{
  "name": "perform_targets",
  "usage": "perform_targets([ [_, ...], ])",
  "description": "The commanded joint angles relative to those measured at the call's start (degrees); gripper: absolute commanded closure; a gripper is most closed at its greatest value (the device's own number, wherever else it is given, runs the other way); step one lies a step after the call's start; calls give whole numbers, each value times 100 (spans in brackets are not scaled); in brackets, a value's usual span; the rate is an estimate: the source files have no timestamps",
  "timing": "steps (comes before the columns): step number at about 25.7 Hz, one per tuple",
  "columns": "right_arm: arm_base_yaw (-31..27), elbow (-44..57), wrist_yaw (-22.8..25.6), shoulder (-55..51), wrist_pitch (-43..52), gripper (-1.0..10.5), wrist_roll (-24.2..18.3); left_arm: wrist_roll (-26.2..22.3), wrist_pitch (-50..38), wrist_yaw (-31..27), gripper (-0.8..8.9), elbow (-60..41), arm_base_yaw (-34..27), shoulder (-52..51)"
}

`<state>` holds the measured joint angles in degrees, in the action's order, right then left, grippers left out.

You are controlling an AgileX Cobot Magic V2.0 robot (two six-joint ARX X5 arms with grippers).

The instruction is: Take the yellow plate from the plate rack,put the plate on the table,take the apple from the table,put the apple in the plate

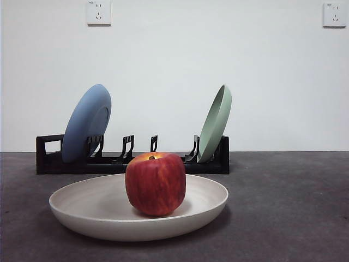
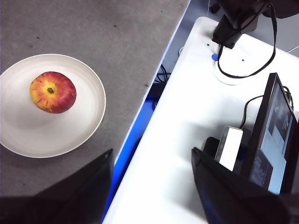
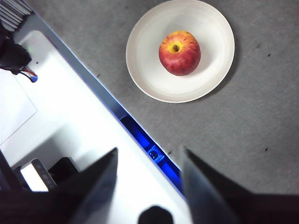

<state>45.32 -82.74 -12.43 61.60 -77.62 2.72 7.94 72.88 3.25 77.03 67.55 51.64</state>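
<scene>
On the table (image 1: 294, 207): apple (image 1: 155, 183) in yellow plate (image 1: 87, 210) | left gripper (image 2: 152, 170) spread | right gripper (image 3: 148, 172) spread

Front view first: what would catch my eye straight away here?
The red apple sitting in the yellow plate, close up on the table. Behind stands the plate rack, holding a blue plate at one end and a green plate at the other, both leaning.

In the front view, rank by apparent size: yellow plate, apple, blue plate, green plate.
1. yellow plate, widest, though nearest the camera.
2. apple, as nearness enlarges it.
3. blue plate.
4. green plate, seen nearly edge-on, so unsure against the blue.
</scene>
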Motion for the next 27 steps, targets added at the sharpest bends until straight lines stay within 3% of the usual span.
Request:
perform_targets([
  [1,11,9,-17,-190,-125,940,76,-70,-4,20,536,-20,-13,0],
  [3,11,9,-17,-295,-125,958,79,-70,2,22,549,-20,-11,2],
  [7,11,9,-26,-470,-129,958,188,-70,39,20,803,-20,-11,13],
  [8,11,9,-79,-509,-129,958,186,-70,44,20,828,-20,-11,13],
  [14,11,9,-450,-717,-131,958,229,-70,42,20,821,-20,-11,13],
  [23,9,7,-442,-817,-129,945,221,-70,37,15,817,-20,-13,26],
  [27,9,7,-131,-737,-127,945,221,-70,37,11,817,-20,-13,26],
])
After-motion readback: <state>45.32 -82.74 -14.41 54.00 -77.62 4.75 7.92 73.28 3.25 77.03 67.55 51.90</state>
